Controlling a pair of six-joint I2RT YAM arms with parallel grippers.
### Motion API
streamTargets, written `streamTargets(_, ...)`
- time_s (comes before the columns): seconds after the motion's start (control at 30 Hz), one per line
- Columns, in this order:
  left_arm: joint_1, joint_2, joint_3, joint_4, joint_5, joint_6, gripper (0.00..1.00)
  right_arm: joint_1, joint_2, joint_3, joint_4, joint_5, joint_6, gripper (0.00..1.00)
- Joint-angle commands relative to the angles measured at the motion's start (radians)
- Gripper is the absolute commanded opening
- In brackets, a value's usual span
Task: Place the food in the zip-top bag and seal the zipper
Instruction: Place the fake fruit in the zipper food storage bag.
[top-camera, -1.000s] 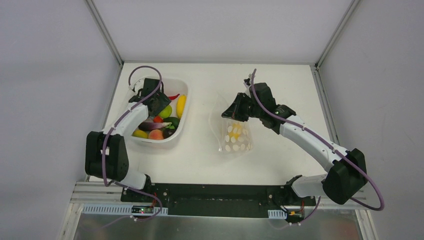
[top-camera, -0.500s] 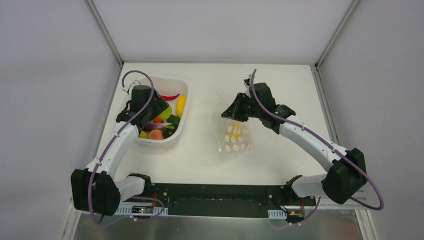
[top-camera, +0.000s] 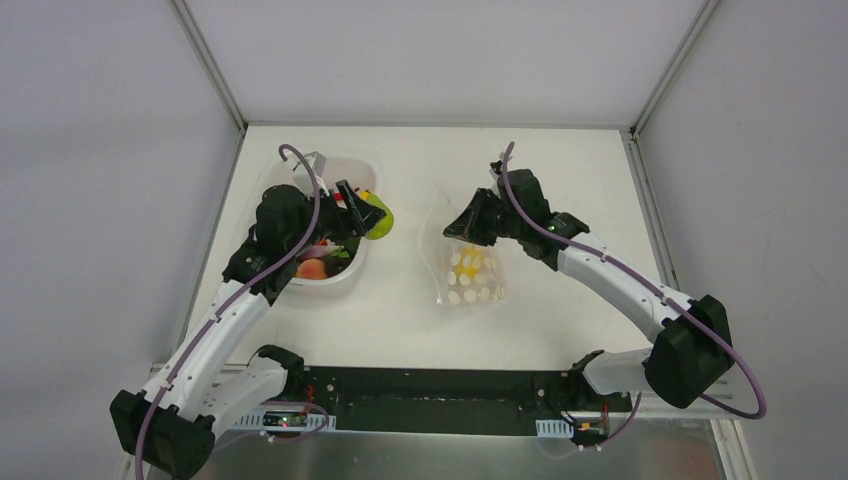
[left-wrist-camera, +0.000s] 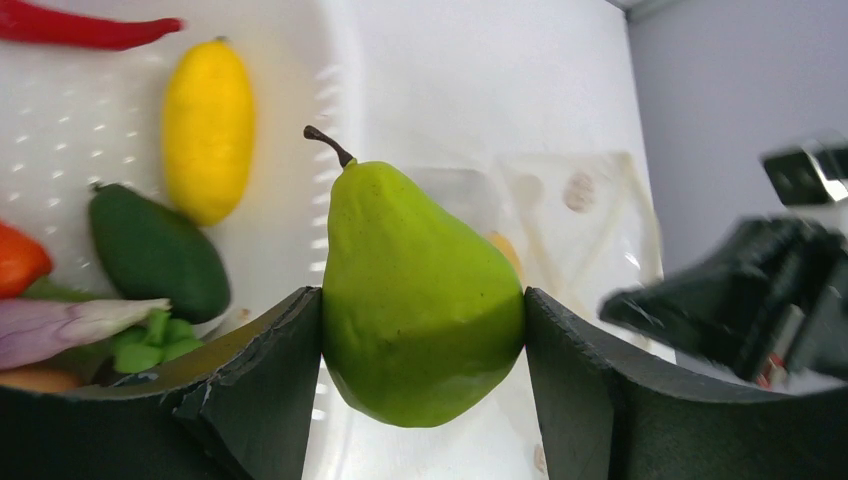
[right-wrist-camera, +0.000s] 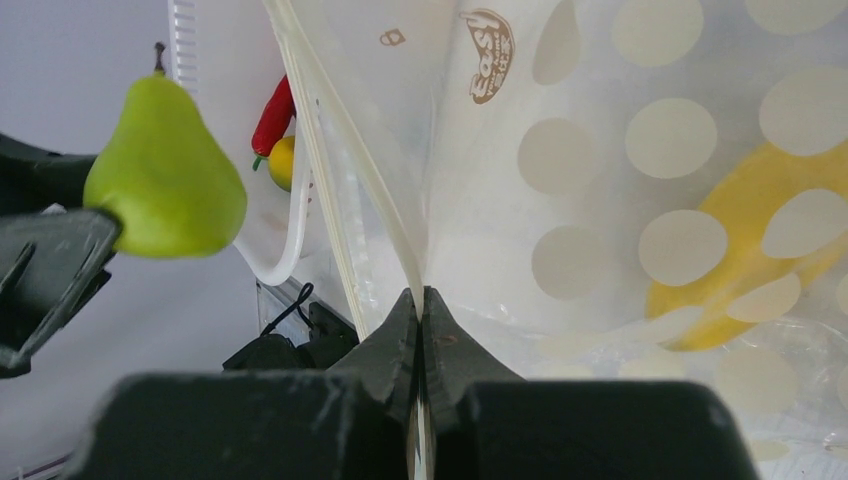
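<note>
My left gripper (top-camera: 372, 214) is shut on a green toy pear (left-wrist-camera: 420, 300) and holds it above the right rim of the white tub (top-camera: 352, 278), short of the bag; the pear also shows in the top view (top-camera: 379, 218) and the right wrist view (right-wrist-camera: 165, 185). My right gripper (right-wrist-camera: 420, 305) is shut on the upper lip of the zip-top bag (top-camera: 470, 270), holding its mouth raised and open toward the left. The zipper (right-wrist-camera: 345, 160) strip runs along that lip. A yellow piece of food (right-wrist-camera: 740, 270) lies inside the bag.
The tub holds more food: a yellow fruit (left-wrist-camera: 207, 130), a red chili (left-wrist-camera: 85, 27), a dark green piece (left-wrist-camera: 160, 252), a purple one (left-wrist-camera: 70, 325) and a peach-coloured one (top-camera: 311, 269). Metal frame posts (top-camera: 205, 60) stand at the table's back corners.
My left gripper has come up out of the tub with the green pear and moved right, toward the bag. The right arm and the bag have held still.
</note>
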Motion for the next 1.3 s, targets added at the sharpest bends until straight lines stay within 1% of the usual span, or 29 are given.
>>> streamTargets(0.0,-0.065,-0.015,0.022,0.09,0.113,0.077,0.6,0.0,-0.02,-0.007,0.045,0.041,0.035,0.0)
streamTargets(0.17,-0.145,0.019,0.047,0.126,0.219,0.104,0.61,0.001,-0.034,-0.018,0.059,0.039,0.047,0.0)
streamTargets(0.27,-0.198,0.046,0.062,0.161,0.243,0.107,0.61,0.001,-0.041,-0.024,0.074,0.033,0.051,0.0)
streamTargets(0.37,-0.248,0.077,0.076,0.213,0.247,0.105,0.62,0.0,-0.041,-0.022,0.08,0.022,0.054,0.0)
streamTargets(0.6,-0.321,0.182,0.121,0.219,0.219,0.135,0.62,0.001,-0.054,-0.022,0.088,0.013,0.053,0.0)
streamTargets(0.67,-0.339,0.206,0.126,0.201,0.172,0.161,0.62,0.003,-0.061,-0.021,0.087,0.013,0.051,0.0)
streamTargets(0.77,-0.369,0.239,0.145,0.122,0.083,0.218,0.62,0.001,-0.077,-0.022,0.086,0.016,0.048,0.0)
streamTargets(0.9,-0.395,0.266,0.154,0.043,-0.08,0.239,0.61,0.001,-0.101,-0.025,0.086,0.028,0.043,0.0)
streamTargets(1.1,-0.41,0.272,0.174,-0.036,-0.22,0.251,0.61,0.001,-0.121,-0.029,0.079,0.021,0.037,0.0)
streamTargets(1.27,-0.429,0.283,0.223,-0.123,-0.32,0.269,0.61,0.002,-0.128,-0.022,0.081,-0.016,0.024,0.0)
